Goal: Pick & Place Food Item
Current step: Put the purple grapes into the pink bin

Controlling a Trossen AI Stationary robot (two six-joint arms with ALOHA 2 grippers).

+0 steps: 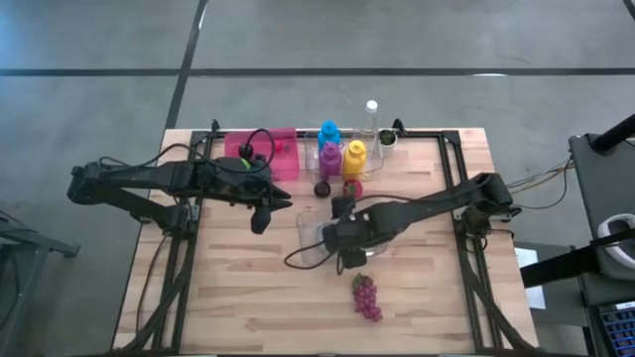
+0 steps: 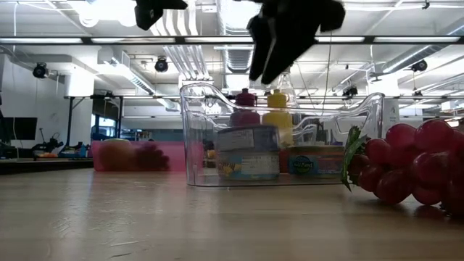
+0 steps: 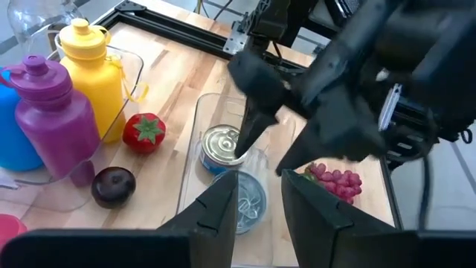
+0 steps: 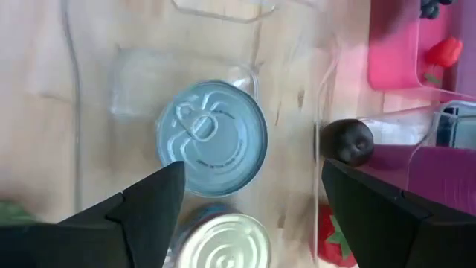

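Observation:
A clear plastic bin (image 1: 306, 226) stands at mid table with three tins in it, a blue-lidded (image 4: 212, 138) one stacked on another and a silver-lidded (image 4: 223, 242) one beside them. The silver-lidded tin rests on the bin's floor (image 2: 246, 152). My right gripper (image 4: 253, 179) hovers open above the bin, fingers pointing down over the tins (image 3: 262, 158), touching nothing. A bunch of red grapes (image 1: 366, 297) lies on the table near the bin, toward the near edge. My left gripper (image 1: 260, 223) hangs partly open in the air left of the bin.
Along the far edge stand a pink tray (image 1: 268, 154) holding toy fruit, blue, purple and yellow bottles (image 1: 342, 157) in another clear bin, and a clear bottle (image 1: 371, 114). A dark plum (image 3: 113, 186) and a red strawberry (image 3: 145, 132) lie between these and the tin bin.

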